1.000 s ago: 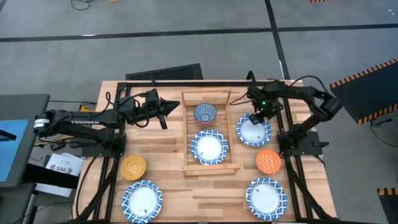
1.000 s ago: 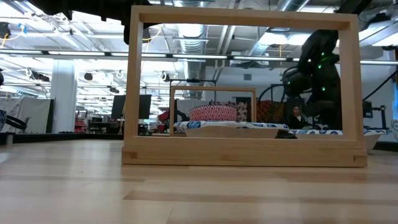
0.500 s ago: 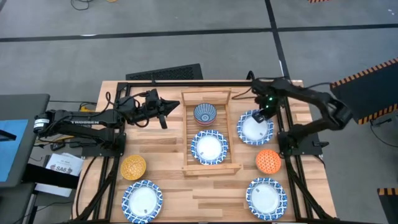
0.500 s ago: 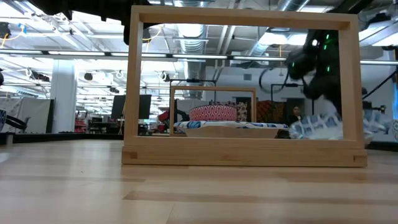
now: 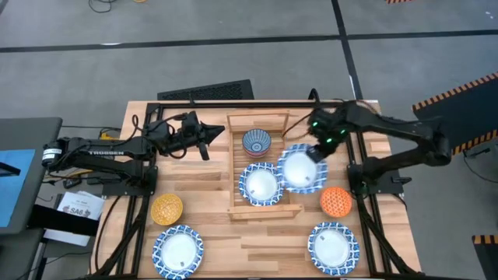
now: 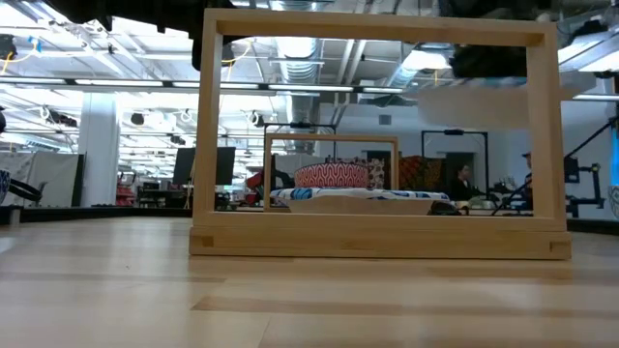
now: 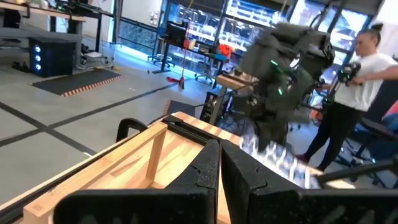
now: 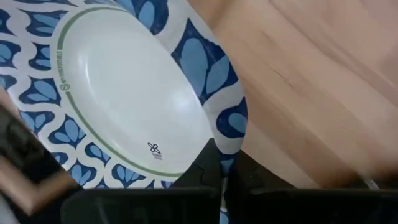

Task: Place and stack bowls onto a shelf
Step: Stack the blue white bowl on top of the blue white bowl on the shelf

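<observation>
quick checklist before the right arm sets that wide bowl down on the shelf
1. Right gripper shut on the carried wide bowl's rim: ok.
2. Carried bowl lifted off the table, over the shelf's right rail: ok.
3. Wide bowl on the shelf sits flat, ready to stack on: ok.
4. Small blue bowl at the shelf's far end clear of the stack spot: ok.
5. Left gripper parked left of the shelf: ok.
6. Carried bowl level: cannot tell.

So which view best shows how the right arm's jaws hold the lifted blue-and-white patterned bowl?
The right wrist view: the wide blue-and-white patterned bowl has its rim pinched between the right gripper jaws. The high view shows it carried over the light-wood slatted shelf. The low and left wrist views show it only blurred.
</observation>
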Available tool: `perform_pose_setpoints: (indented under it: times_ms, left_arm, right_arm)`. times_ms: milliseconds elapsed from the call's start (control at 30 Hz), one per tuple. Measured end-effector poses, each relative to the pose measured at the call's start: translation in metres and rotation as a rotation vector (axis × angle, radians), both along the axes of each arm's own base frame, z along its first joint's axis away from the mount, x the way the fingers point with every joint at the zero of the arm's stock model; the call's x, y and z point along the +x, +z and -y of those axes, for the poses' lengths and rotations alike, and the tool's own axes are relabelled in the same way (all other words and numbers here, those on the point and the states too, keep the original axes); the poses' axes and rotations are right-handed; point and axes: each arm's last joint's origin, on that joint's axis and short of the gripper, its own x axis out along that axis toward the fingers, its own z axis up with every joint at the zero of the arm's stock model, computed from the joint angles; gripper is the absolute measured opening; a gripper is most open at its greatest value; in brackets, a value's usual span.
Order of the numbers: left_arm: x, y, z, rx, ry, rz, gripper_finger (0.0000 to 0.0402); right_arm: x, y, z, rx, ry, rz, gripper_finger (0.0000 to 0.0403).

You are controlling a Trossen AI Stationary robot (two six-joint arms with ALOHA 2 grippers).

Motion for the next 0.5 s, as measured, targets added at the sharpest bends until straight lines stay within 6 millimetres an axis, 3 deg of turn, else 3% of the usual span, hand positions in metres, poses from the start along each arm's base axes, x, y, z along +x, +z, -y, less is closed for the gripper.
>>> perform_pose_setpoints:
  times_ms: [233, 500]
  left_arm:
    - [-0.001, 0.003, 0.000, -0.017, 0.010, 0.036, 0.0000]
    - [0.000, 0.002, 0.000, -0.033, -0.016, 0.038, 0.0000]
  right_arm:
    - [0.055, -0.015, -0.001, -0.145, -0.111, 0.119, 0.0021]
    - [0.096, -0.039, -0.026, -0.016, -0.032, 0.130, 0.0021]
